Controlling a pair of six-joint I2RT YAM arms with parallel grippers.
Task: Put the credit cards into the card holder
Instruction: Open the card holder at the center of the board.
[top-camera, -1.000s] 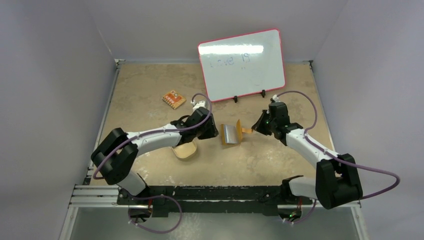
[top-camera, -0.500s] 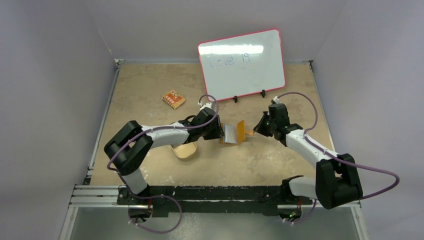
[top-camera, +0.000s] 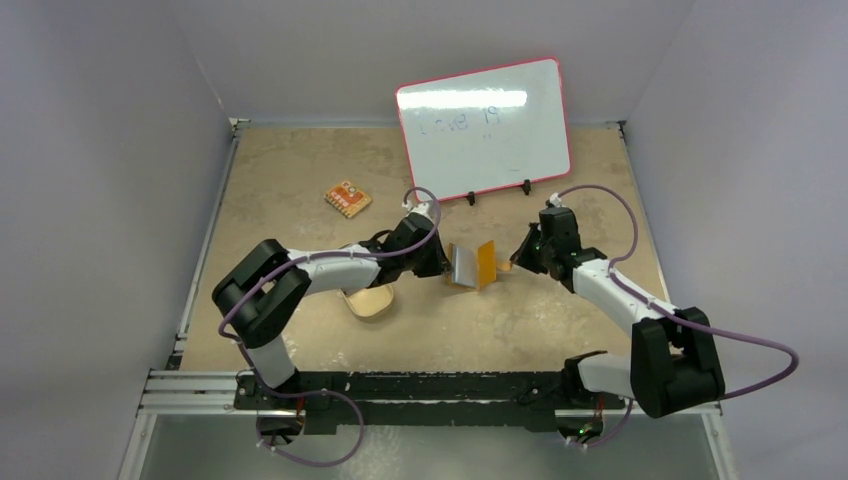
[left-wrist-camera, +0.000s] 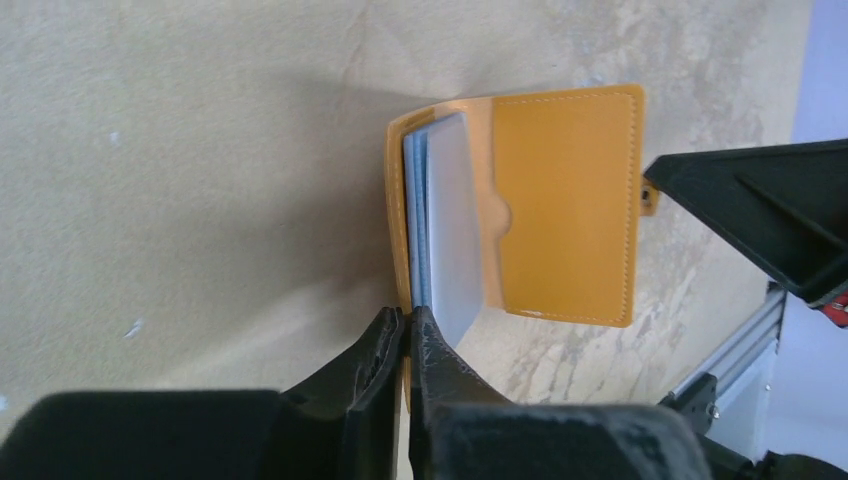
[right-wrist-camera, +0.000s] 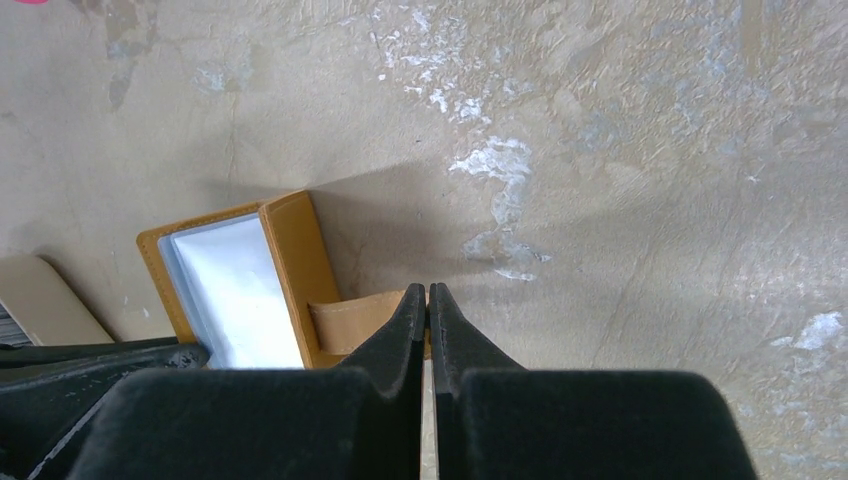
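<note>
Left end effector is clenching on the thin lower edge of the card holder, its jaws standing almost together around the orange cover at the bottom centre of the left wrist view. The right end effector is clamping the closure strap of the same holder, jaws fully together. The holder is standing partly open at the centre of the top view, between the two end effectors. Pale grey layers, judged to be the credit cards, are sitting inside it, opposite the notched orange pocket. No loose grey card is showing on the worktop. The inside of the tan dish, left of centre, is too small to read, and the orange patterned piece is lying well apart at upper left. Loading is therefore judged to be nearly finished, with seating the cards and folding the holder shut probably remaining. Compared with one second ago, the left arm is reaching further toward frame centre. Its end effector, then apart from the holder and wider, is now gripping it. The orange flap is showing more of its face, while the right end effector is holding almost the same place.
</note>
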